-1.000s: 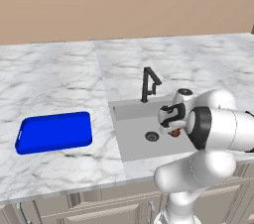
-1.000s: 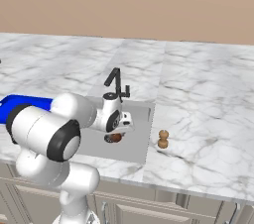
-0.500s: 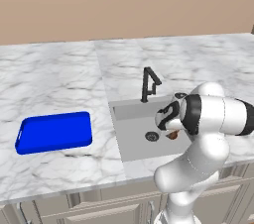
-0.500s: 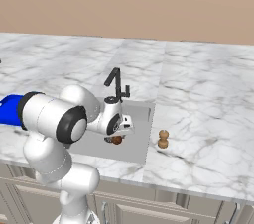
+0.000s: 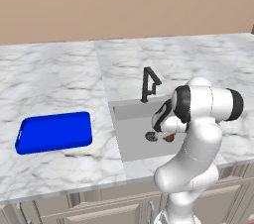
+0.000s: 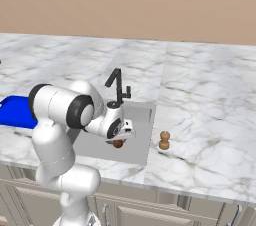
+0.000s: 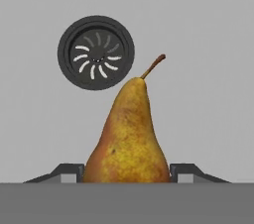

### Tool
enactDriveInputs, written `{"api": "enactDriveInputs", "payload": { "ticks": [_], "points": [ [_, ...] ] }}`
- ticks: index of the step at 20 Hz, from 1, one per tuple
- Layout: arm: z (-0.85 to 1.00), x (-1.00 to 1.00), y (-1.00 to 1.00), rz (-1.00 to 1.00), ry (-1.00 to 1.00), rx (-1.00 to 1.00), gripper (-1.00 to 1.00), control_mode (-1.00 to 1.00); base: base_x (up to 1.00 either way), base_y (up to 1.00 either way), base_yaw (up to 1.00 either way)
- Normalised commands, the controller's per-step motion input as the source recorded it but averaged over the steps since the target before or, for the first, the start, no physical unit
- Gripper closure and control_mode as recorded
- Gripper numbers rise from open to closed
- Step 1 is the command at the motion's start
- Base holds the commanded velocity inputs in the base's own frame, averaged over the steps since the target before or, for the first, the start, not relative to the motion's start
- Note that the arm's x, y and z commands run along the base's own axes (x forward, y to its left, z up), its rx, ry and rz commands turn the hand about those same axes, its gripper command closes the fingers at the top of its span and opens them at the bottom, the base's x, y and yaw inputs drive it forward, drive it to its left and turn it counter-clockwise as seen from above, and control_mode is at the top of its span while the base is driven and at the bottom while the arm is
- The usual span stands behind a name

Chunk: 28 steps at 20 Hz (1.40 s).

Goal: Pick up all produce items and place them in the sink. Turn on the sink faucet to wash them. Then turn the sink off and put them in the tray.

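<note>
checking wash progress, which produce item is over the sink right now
The orange-brown pear with the stem, between the tool's fingertips above the sink. The tan item sits on the counter.

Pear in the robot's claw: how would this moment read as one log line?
gripper: shut on pear | position: over sink, near drain | tray: empty

The arm was glossy white, built of fat rounded segments; black bands ringed its joints, widest at the elbow. The gripper was white-bodied with dark trim; its finger tips were small and dark grey.
</note>
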Motion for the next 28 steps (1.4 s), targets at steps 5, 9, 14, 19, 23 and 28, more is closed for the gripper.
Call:
{"api": "enactDriveInputs", "payload": {
  "ticks": [5, 9, 14, 19, 23, 28],
  "points": [
    [-0.33, 0.05, 0.07, 0.0, 0.0, 0.0, 1.0, -1.0, 0.0, 0.0, 0.0],
    [-0.2, 0.0, 0.04, 0.01, 0.03, 0.0, 1.0, -1.0, 0.0, 0.0, 0.0],
    [-0.26, 0.0, 0.01, 0.0, 0.0, 0.0, -1.0, -1.0, 0.0, 0.0, 0.0],
    [0.0, -0.04, 0.0, 0.04, -0.08, 0.02, -1.0, -1.0, 0.0, 0.0, 0.0],
    [0.4, -0.3, 0.02, 0.08, -0.2, 0.0, -1.0, -1.0, 0.0, 0.0, 0.0],
    [0.56, -0.34, 0.0, 0.07, -0.17, 0.0, -1.0, -1.0, 0.0, 0.0, 0.0]
  ]
}}
